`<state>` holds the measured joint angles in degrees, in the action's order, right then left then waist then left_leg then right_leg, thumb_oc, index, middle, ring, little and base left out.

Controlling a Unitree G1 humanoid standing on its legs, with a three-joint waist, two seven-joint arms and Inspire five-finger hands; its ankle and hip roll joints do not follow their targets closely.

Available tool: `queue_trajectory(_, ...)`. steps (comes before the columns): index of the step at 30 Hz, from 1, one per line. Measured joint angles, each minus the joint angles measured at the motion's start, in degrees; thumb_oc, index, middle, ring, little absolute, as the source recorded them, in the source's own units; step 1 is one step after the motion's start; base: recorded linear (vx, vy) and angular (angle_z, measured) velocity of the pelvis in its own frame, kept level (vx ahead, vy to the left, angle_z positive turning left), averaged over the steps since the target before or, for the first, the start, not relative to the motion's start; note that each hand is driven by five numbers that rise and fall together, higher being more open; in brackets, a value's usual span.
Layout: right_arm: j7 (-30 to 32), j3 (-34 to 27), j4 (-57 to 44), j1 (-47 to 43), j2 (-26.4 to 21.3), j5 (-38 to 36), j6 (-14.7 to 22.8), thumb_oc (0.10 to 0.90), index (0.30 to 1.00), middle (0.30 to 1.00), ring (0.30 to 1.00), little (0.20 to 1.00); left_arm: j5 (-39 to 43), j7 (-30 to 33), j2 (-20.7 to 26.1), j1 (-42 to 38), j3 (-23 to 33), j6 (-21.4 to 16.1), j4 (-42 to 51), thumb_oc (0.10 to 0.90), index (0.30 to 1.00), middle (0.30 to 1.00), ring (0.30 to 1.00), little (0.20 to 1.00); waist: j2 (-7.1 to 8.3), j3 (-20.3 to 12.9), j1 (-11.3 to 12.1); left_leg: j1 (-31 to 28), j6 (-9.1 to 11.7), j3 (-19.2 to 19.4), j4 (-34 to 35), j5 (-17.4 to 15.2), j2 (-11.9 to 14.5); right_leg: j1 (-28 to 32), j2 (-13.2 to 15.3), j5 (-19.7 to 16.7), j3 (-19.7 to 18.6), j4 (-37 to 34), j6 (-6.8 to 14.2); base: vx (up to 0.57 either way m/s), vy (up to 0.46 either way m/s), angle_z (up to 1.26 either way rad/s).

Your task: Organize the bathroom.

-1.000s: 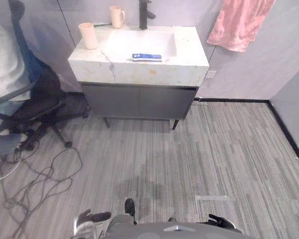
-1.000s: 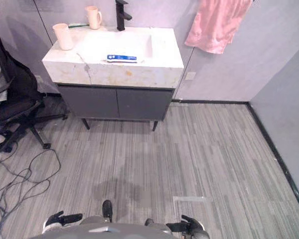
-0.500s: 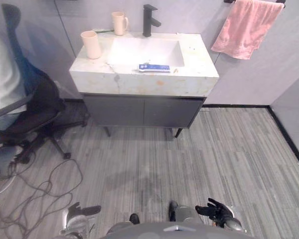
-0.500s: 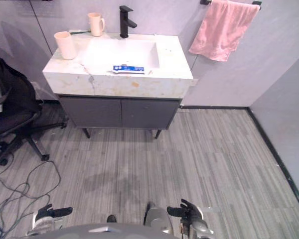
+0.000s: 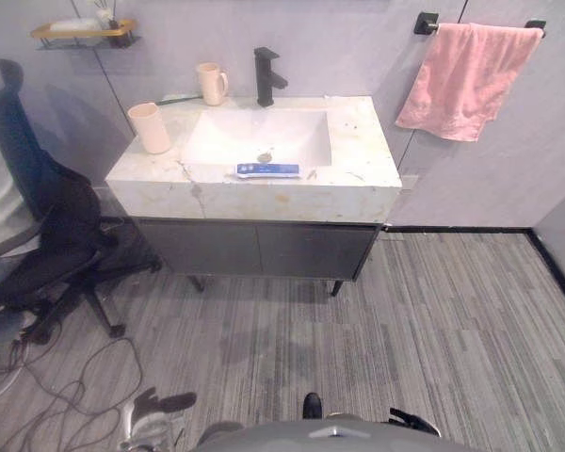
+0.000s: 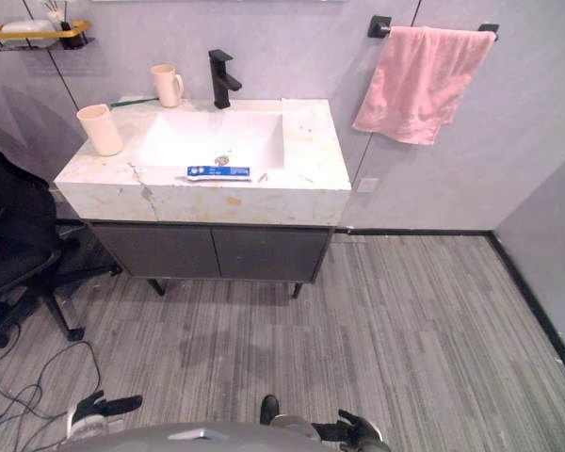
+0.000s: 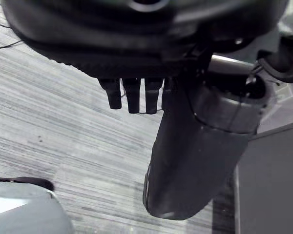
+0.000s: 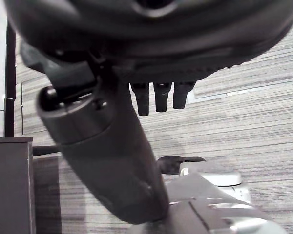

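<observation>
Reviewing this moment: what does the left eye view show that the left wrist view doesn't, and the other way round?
Left eye view alone: the vanity top with a toothpaste tube on its front edge, a cup, a mug, the black faucet, the pink towel on its bar, an office chair, and the right hand.

Left wrist view alone: a close look along the hand, with its straight fingers holding nothing.

Both: the left hand low over the grey striped floor, and at least part of the vanity cabinet.
</observation>
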<state>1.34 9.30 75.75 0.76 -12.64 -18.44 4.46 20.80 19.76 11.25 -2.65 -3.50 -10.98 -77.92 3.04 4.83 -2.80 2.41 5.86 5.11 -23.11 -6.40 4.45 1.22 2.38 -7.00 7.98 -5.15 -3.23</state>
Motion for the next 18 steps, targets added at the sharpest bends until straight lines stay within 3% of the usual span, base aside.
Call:
queue_trajectory(1,-0.5,0.4,-0.1,-0.5,-0.9,0.0,0.3,0.8,0.9,0.9,0.9,0.9,1.0,1.0,-0.6,0.1,-0.1,-0.6,1.1,0.8,0.9,0.9,0.9,0.9,-0.96,0.5,-0.2,-0.6,-0.8,1.2,12.6,2.1,1.2,0.0,-0.9,0.6,0.3,0.0,-0.3,0.11,0.143,0.0)
queue_trajectory(3,-0.6,0.4,-0.2,-0.7,-1.2,0.0,1.1,0.8,0.9,0.9,0.9,0.9,1.3,2.6,-0.6,0.1,-0.1,-1.8,3.0,0.8,0.9,0.9,0.9,0.9,-1.17,1.8,-0.1,-0.8,-0.8,0.4,18.4,6.2,1.3,0.8,-1.6,1.0,0.6,0.0,-0.3,0.1,0.123,0.0)
queue_trajectory(5,-0.5,0.4,-0.5,-0.4,-1.4,-0.2,1.2,0.8,0.9,0.9,0.9,0.9,1.3,4.3,-0.7,0.4,-0.1,-2.7,5.5,0.8,0.9,0.9,0.9,0.9,-1.0,2.0,-0.1,-1.1,-1.3,-0.7,20.5,8.2,0.5,1.2,-1.7,1.5,1.1,0.0,-0.1,0.13,0.159,0.04)
queue_trajectory(8,-0.3,0.1,-0.5,0.7,-1.6,-1.1,0.7,0.8,0.9,0.9,0.9,0.9,1.1,8.6,-0.7,0.5,-0.1,-4.1,10.2,0.8,0.9,0.9,0.9,0.9,-2.25,1.8,-0.5,-4.5,-3.3,-0.9,23.9,9.5,0.1,2.1,-2.2,2.1,1.7,0.0,1.1,0.09,0.116,0.11)
queue_trajectory(9,-0.3,0.1,-0.5,1.2,-1.7,-1.2,0.5,0.8,0.9,0.9,0.9,0.9,1.0,10.2,-0.7,0.7,-0.1,-4.3,12.5,0.8,0.9,0.9,0.9,0.9,-2.94,1.8,-0.5,-5.5,-2.9,-1.1,25.1,9.5,0.2,2.2,-2.7,2.1,1.9,0.2,1.6,0.05,0.064,0.22)
queue_trajectory(14,0.1,0.1,-2.6,2.6,-0.6,-2.5,-0.3,0.8,0.9,0.9,0.9,0.9,-2.6,16.4,1.4,1.1,0.0,-5.7,24.4,0.8,0.9,0.9,0.9,0.9,-2.84,2.1,0.5,-6.9,-4.2,-1.3,28.0,10.4,-2.4,2.5,0.0,2.0,1.9,0.3,4.0,0.01,0.051,0.1)
queue_trajectory(16,0.9,0.0,-3.8,3.6,-0.7,-2.7,-0.5,0.8,0.9,0.9,0.9,0.9,-3.9,16.3,7.1,4.5,-0.9,-1.4,46.1,0.8,0.9,0.9,0.9,0.9,-2.56,2.3,1.4,-6.8,-5.0,-1.8,28.2,10.1,-3.3,2.9,1.0,2.1,2.5,0.2,4.8,-0.01,0.038,0.18)
queue_trajectory(18,1.3,-0.4,-4.9,4.0,-0.6,-2.7,-0.6,0.8,0.9,0.9,0.9,0.9,-6.0,14.0,12.8,4.7,-0.6,0.8,56.4,0.8,0.9,0.9,0.9,0.9,-2.63,2.2,1.8,-7.0,-5.2,-2.1,28.2,10.1,-3.6,3.2,1.3,2.2,2.9,0.1,5.2,-0.01,0.01,0.13)
